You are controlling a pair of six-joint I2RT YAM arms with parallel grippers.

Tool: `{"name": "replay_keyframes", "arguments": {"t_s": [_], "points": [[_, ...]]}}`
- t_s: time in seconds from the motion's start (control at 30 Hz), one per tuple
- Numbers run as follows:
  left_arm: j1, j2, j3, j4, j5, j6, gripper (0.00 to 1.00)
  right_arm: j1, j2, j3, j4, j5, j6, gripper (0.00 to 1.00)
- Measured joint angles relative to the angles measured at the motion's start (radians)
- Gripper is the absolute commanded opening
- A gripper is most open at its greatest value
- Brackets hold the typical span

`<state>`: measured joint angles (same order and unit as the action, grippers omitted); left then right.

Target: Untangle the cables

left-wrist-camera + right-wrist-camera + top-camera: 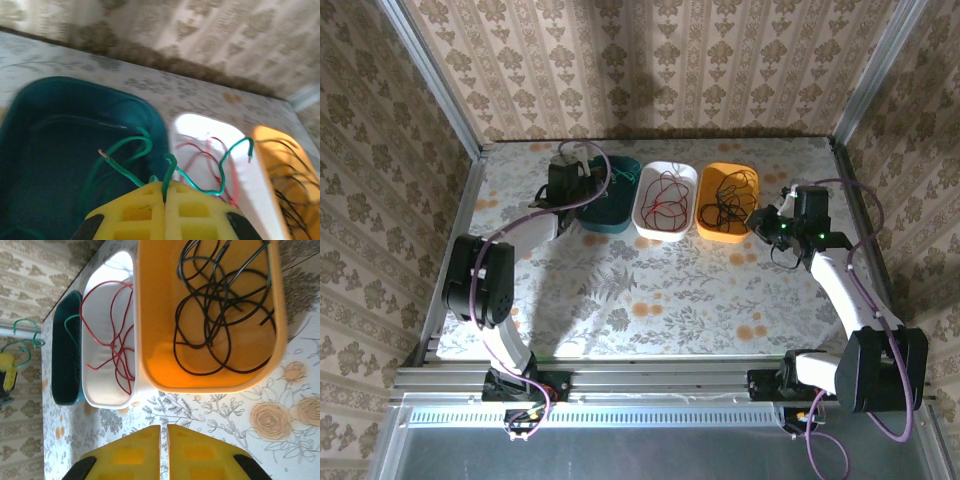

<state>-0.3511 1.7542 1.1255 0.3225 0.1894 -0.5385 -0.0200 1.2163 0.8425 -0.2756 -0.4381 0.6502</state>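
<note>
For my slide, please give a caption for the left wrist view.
Left gripper shut on green cable by teal bin; white bin and orange bin beyond.

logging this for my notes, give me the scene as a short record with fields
bins: teal bin, white bin and orange bin, side by side on the table
green cable: pinched in the left tool, above the teal bin
red cables: in the white bin
black cables: in the orange bin
left tool: shut on the green cable
right tool: fingers almost together, nothing between them, over the table beside the orange bin
</note>
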Motion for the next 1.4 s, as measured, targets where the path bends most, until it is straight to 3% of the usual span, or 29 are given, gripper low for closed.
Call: {"name": "replay_keyframes", "arguments": {"t_s": [0.1,0.13,0.2,0.43,0.53,0.57,0.73,0.8,0.93,1.1,1.27,1.4], "points": [[-0.001,0.028,0.001,0.013,-0.058,-0.024,0.57,0.021,0.008,0.018,-0.006,-0.012,-0.018,0.19],[-0.002,0.043,0.003,0.019,-0.068,-0.028,0.67,0.026,0.01,0.026,-0.011,-0.014,-0.024,0.21],[-0.004,0.063,0.009,0.02,-0.084,-0.031,0.75,0.031,0.011,0.038,-0.02,-0.015,-0.037,0.26],[-0.019,0.019,-0.013,0.014,-0.195,0.022,0.8,0.028,0.003,0.05,-0.072,0.061,-0.071,0.42],[-0.039,-0.108,-0.09,-0.01,-0.298,0.106,0.86,0.01,-0.028,0.049,-0.1,0.15,-0.085,0.55],[-0.048,-0.153,-0.111,-0.022,-0.333,0.134,0.98,0.004,-0.042,0.048,-0.106,0.187,-0.097,0.61],[-0.059,-0.382,-0.216,-0.104,-0.574,0.28,1.0,-0.001,-0.116,0.003,-0.058,0.421,-0.167,0.68],[-0.032,-0.427,-0.251,-0.15,-0.676,0.309,1.0,0.008,-0.142,-0.075,0.039,0.524,-0.199,1.0],[0.042,-0.446,-0.323,-0.253,-0.852,0.334,1.0,0.038,-0.143,-0.286,0.275,0.694,-0.282,1.0],[0.092,-0.409,-0.384,-0.304,-0.957,0.38,1.0,0.053,0.02,-0.342,0.467,0.827,-0.389,1.0],[0.11,-0.281,-0.428,-0.202,-0.956,0.417,1.0,0.06,0.137,-0.393,0.695,0.857,-0.478,1.0],[0.111,-0.204,-0.465,-0.087,-0.906,0.462,1.0,0.062,0.223,-0.409,0.892,0.79,-0.521,1.0]]}}
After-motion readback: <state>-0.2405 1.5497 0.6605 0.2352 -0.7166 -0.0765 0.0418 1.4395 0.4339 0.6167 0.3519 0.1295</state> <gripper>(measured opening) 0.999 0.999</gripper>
